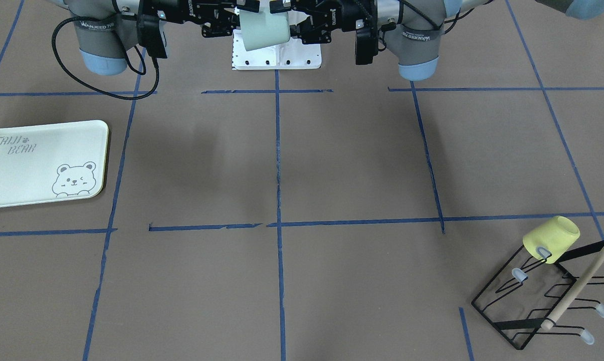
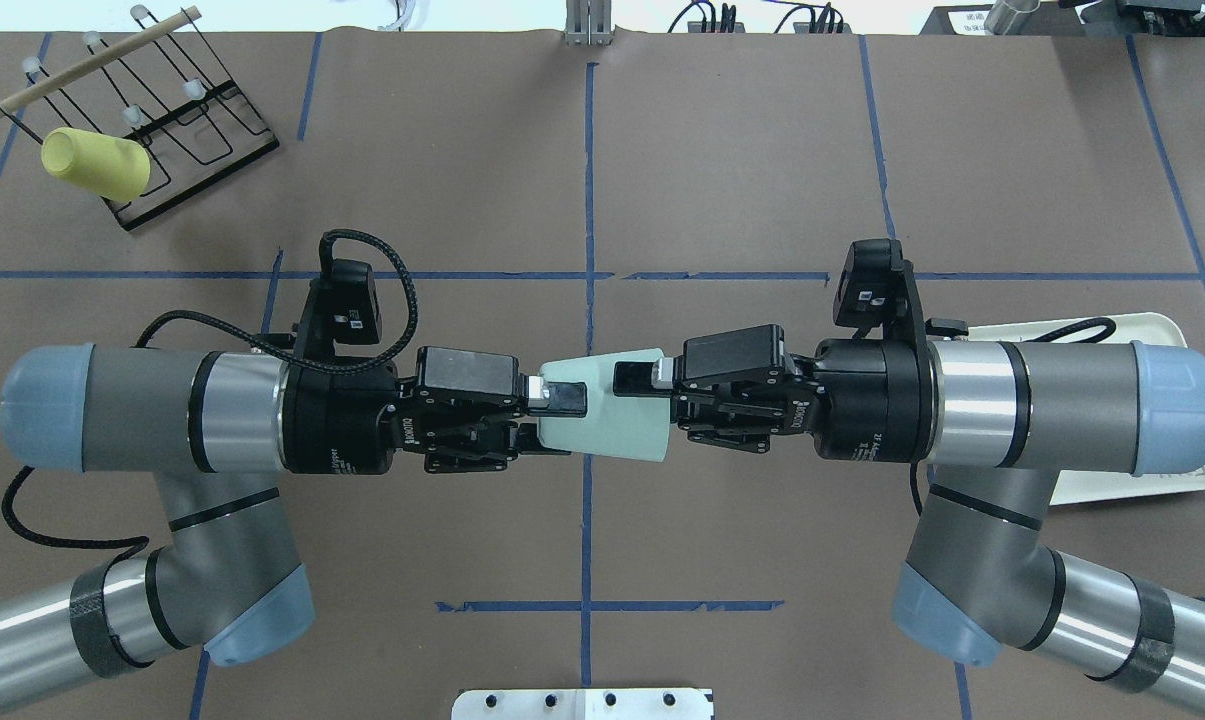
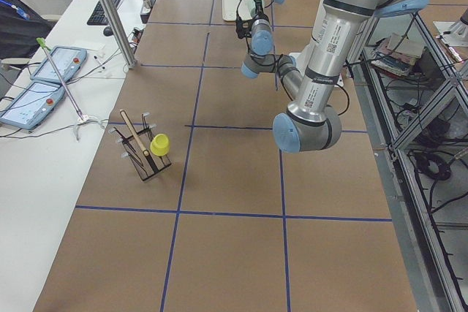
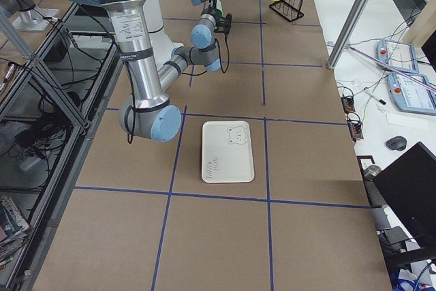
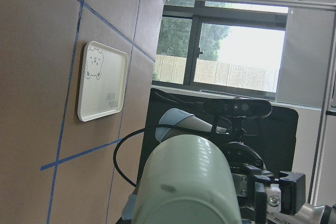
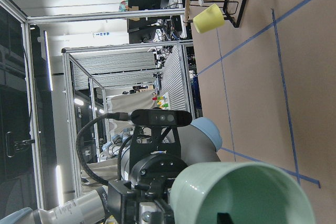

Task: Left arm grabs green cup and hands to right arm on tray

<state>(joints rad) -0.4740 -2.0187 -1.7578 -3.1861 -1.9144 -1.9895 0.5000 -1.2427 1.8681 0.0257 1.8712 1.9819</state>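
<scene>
The pale mint-green cup (image 2: 612, 420) hangs on its side in the air over the table's middle, between the two arms. My left gripper (image 2: 562, 398) is shut on its narrow bottom end. My right gripper (image 2: 638, 380) is closing on its mouth end, one finger on the outside wall and one inside the rim. The cup's bottom fills the left wrist view (image 5: 184, 182) and its open mouth the right wrist view (image 6: 247, 192). The cream tray (image 1: 31, 165) with the bear drawing lies flat and bare on the right arm's side, partly under that arm in the overhead view (image 2: 1167, 328).
A yellow cup (image 1: 552, 238) hangs upside down on a black wire rack (image 1: 542, 301) at the far corner on the left arm's side. A white base plate (image 1: 281, 57) sits at the robot's edge. Blue tape lines cross the brown table.
</scene>
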